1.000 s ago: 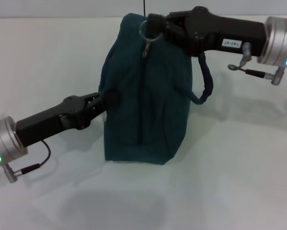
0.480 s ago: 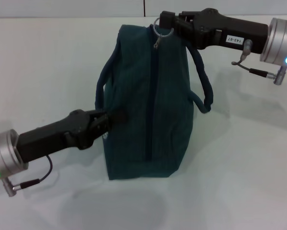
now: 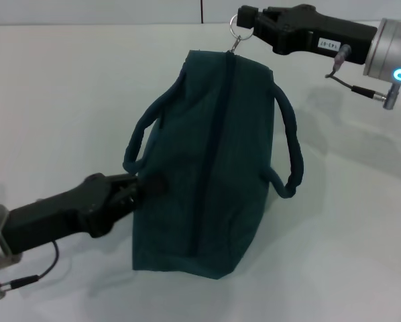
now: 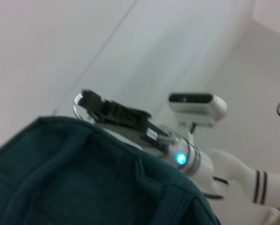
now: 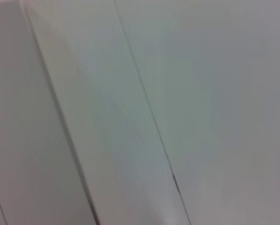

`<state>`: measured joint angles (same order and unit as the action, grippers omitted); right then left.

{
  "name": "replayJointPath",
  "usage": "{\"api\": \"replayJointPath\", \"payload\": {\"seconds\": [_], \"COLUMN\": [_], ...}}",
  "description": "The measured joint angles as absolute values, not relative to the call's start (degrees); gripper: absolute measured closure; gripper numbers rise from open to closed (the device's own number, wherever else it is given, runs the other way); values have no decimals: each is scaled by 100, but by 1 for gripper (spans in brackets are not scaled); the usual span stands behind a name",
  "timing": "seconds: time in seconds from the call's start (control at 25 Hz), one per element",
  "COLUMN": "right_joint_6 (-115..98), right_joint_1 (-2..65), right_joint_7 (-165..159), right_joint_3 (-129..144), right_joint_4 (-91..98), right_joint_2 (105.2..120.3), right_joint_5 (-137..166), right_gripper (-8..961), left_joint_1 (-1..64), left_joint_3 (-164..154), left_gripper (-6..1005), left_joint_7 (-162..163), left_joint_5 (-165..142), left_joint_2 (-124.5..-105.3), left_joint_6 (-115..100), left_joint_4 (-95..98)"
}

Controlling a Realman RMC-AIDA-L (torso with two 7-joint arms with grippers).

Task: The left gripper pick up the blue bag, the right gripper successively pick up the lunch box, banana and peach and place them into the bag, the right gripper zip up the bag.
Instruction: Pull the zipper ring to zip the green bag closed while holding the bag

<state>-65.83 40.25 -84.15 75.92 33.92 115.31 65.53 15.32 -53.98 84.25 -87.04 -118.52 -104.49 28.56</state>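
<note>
The blue bag (image 3: 207, 174) stands on the white table, leaning, with its zipper line running shut along the top. Its navy handles (image 3: 289, 151) hang loose on both sides. My right gripper (image 3: 244, 20) is at the bag's far end, shut on the zipper's ring pull (image 3: 237, 27), which is stretched away from the bag. My left gripper (image 3: 149, 187) is shut on the bag's near left side. The left wrist view shows the bag's fabric (image 4: 84, 178) close up, with the right arm (image 4: 144, 126) beyond it. The lunch box, banana and peach are hidden.
White table (image 3: 348, 235) lies all around the bag. A wall seam (image 3: 202, 10) runs behind the table's far edge. The right wrist view shows only pale surface (image 5: 177, 93).
The right gripper has pulled the ring pull farther back and to the right. The bag has tipped and slid toward me, and the left gripper has moved with it.
</note>
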Motion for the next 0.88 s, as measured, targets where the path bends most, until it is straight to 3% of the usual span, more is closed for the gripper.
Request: {"api": "replayJointPath", "payload": {"seconds": [0.6,0.88], "right_joint_6": [-6973,-7139], "right_joint_1": [3531,3414], "right_joint_7": [-8451,-8437], "right_joint_3": [7594,7518], "right_joint_4": [3687,3708], "right_joint_2": [11548,11537], "right_joint_5": [6514,6484], "right_gripper": [936,936], "left_joint_1": [1488,1582], "left_joint_3": [-4045,-3603], "left_gripper": [871,620], "left_joint_7": [8428,8449], "left_joint_5": [-8632,-8531], "left_joint_2": [-11933,-11935], "left_joint_6": [-10009,-9969], "left_joint_4": [2648,2688]}}
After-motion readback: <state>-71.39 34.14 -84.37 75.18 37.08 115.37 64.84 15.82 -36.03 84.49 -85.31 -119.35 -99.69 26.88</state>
